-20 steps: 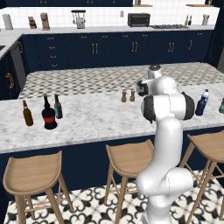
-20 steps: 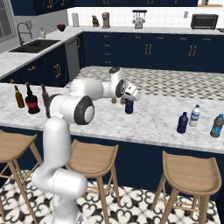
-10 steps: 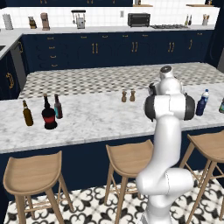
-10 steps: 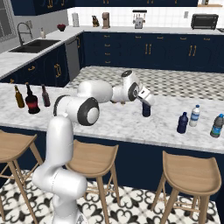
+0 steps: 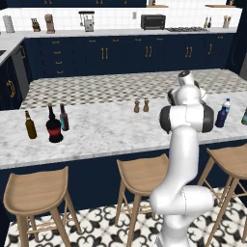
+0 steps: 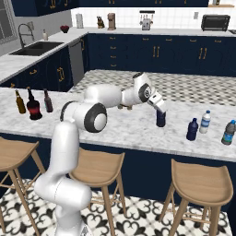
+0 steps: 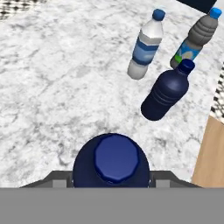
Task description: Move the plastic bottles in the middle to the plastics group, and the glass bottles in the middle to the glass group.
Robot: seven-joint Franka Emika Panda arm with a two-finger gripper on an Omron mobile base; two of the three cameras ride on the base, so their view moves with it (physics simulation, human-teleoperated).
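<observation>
My gripper (image 6: 160, 112) is shut on a small dark blue plastic bottle (image 6: 160, 119), held upright low over the marble counter, right of its middle. In the hand view the bottle's blue cap (image 7: 116, 159) sits between my fingers (image 7: 61, 178). Just ahead stand another dark blue bottle (image 7: 167, 93), a clear bottle with a blue label (image 7: 145, 46) and a grey bottle (image 7: 196, 39) with a blue cap, the plastics group (image 6: 205, 122). Far left, the squat black glass bottle with a red band (image 5: 53, 126) stands between an amber bottle (image 5: 30, 125) and a slim dark bottle (image 5: 63, 118).
Two small shakers (image 5: 141, 105) stand mid-counter near the far side. Wooden stools (image 6: 198, 177) line the near side of the counter, one seat showing in the hand view (image 7: 210, 153). The counter's front edge (image 6: 184, 150) runs close to the right-hand bottles.
My gripper has carried the dark blue bottle to the right along the counter, closer to the bottles at the right end. The bottles on the left have not moved.
</observation>
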